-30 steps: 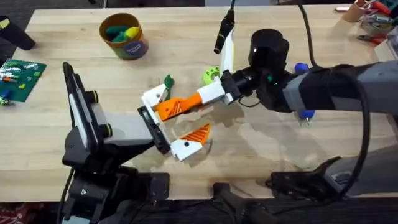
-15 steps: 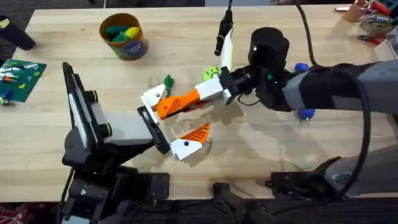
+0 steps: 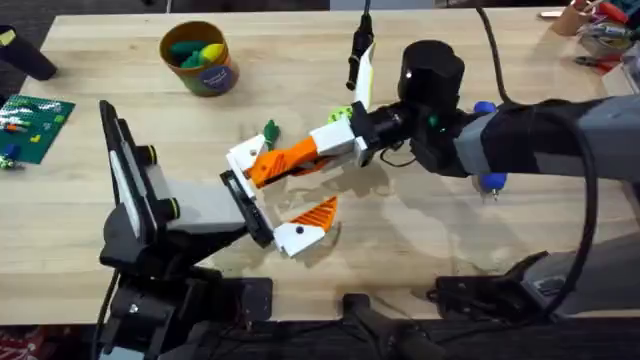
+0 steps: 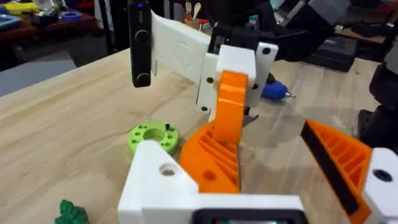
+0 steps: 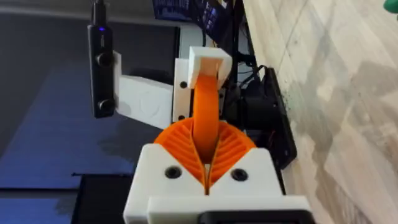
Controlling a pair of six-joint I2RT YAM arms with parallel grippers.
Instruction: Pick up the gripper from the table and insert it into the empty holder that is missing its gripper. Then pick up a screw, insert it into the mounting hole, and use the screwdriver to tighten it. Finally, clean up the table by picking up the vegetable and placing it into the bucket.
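Left to right on the wooden worktop (image 3: 90,200): bucket (image 3: 200,57) at far left rear, green and yellow pieces inside. Left tool (image 3: 266,199) spread wide; white holder (image 3: 245,156) on its far side, orange-finned finger (image 3: 318,213) on its near side. Gripper (image 3: 283,162) pressed against the holder, nothing between the closed fingers of the right tool (image 3: 300,156). Small green vegetable (image 3: 270,130) just behind. Blue screwdriver (image 3: 487,145) largely hidden behind right arm.

Pale wooden table (image 3: 560,240), cluttered background
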